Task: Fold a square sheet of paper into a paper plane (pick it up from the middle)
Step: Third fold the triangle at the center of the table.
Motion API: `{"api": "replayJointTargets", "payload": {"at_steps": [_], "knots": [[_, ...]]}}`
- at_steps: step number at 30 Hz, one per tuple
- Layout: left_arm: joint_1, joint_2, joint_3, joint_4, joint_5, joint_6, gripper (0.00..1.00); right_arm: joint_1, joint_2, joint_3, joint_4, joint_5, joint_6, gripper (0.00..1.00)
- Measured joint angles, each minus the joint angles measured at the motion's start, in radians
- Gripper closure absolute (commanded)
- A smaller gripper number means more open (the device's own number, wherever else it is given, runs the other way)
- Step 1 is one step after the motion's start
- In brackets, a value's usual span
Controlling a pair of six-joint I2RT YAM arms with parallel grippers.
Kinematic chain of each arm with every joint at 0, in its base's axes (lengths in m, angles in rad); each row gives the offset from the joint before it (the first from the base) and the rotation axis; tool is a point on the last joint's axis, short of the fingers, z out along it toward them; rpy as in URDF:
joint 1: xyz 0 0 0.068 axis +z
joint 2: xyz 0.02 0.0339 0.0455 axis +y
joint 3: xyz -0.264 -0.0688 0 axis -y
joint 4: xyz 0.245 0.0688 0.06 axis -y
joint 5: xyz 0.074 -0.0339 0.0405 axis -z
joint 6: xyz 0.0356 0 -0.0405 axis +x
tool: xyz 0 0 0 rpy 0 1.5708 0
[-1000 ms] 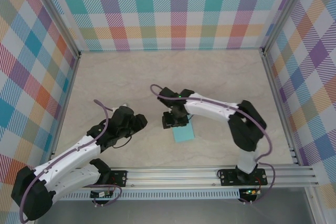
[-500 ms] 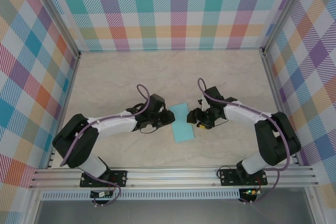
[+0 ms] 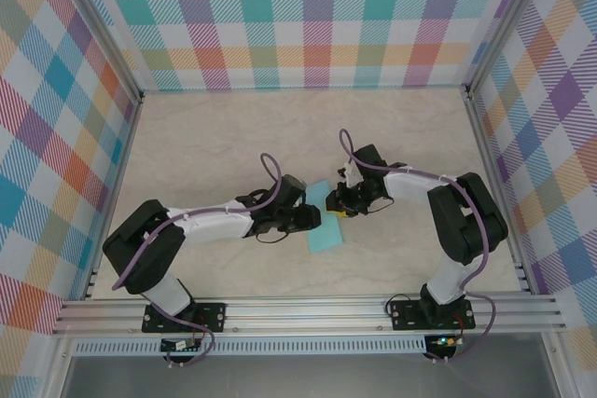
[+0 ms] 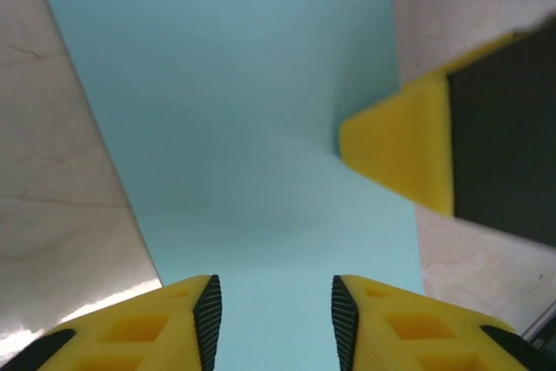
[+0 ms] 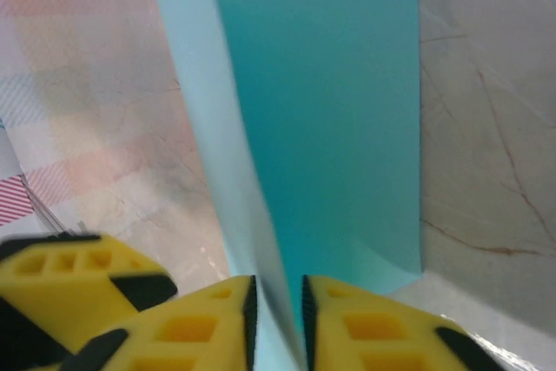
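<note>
The square sheet of paper [image 3: 325, 230] is light teal and lies as a narrow folded strip on the table between my two grippers. My left gripper [image 3: 308, 216] has reached its left side. In the left wrist view the paper [image 4: 243, 84] lies flat under my open left gripper [image 4: 276, 319], with nothing between the pads. My right gripper [image 3: 338, 204] sits at the strip's far right edge. In the right wrist view a raised flap of the paper [image 5: 330, 84] runs up between the nearly closed pads of my right gripper [image 5: 276, 310].
The beige marble-patterned table [image 3: 215, 137] is walled by plaid panels with metal rails at the sides and front. A yellow finger of the right gripper [image 4: 400, 145] shows close over the paper's right edge in the left wrist view.
Both grippers have closed in on the paper from either side. The right gripper's jaws have narrowed onto the paper's raised edge. The left gripper has moved over the sheet.
</note>
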Motion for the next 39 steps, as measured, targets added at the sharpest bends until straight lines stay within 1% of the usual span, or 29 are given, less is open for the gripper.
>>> {"api": "replayJointTargets", "payload": {"at_steps": [2,4,9,12,16,22,24,27,32,35,37,39], "knots": [[-0.06,-0.025,0.003,-0.037,-0.048,0.047,0.41,0.0,0.001,0.0,0.005,-0.002,0.019,0.89],[-0.121,-0.044,0.01,-0.068,-0.101,0.09,0.35,0.0,0.001,-0.003,0.017,-0.003,0.045,0.91],[-0.267,-0.052,0.06,-0.153,-0.254,0.211,0.28,0.0,-0.002,-0.06,0.08,-0.006,0.143,0.92],[-0.336,-0.026,0.106,-0.197,-0.335,0.267,0.27,0.0,-0.005,-0.08,0.094,-0.006,0.18,0.92],[-0.407,0.067,0.195,-0.257,-0.449,0.327,0.26,0.0,-0.005,-0.082,0.104,-0.007,0.203,0.92],[-0.449,0.2,0.293,-0.322,-0.585,0.365,0.28,0.0,-0.005,-0.082,0.105,-0.015,0.21,0.91],[-0.451,0.215,0.302,-0.343,-0.62,0.365,0.33,0.0,-0.005,-0.082,0.104,-0.015,0.21,0.91],[-0.451,0.22,0.303,-0.357,-0.66,0.364,0.47,0.0,-0.005,-0.082,0.103,-0.015,0.209,0.91],[-0.451,0.22,0.303,-0.364,-0.701,0.36,0.76,0.0,-0.005,-0.081,0.093,-0.014,0.203,0.89],[-0.45,0.216,0.299,-0.36,-0.704,0.361,0.9,0.0,-0.005,-0.081,0.089,-0.014,0.202,0.88],[-0.444,0.199,0.282,-0.354,-0.698,0.361,0.95,0.0,-0.006,-0.081,0.084,-0.014,0.199,0.87],[-0.436,0.173,0.256,-0.349,-0.687,0.364,0.98,0.0,-0.009,-0.081,0.075,-0.014,0.192,0.85]]}}
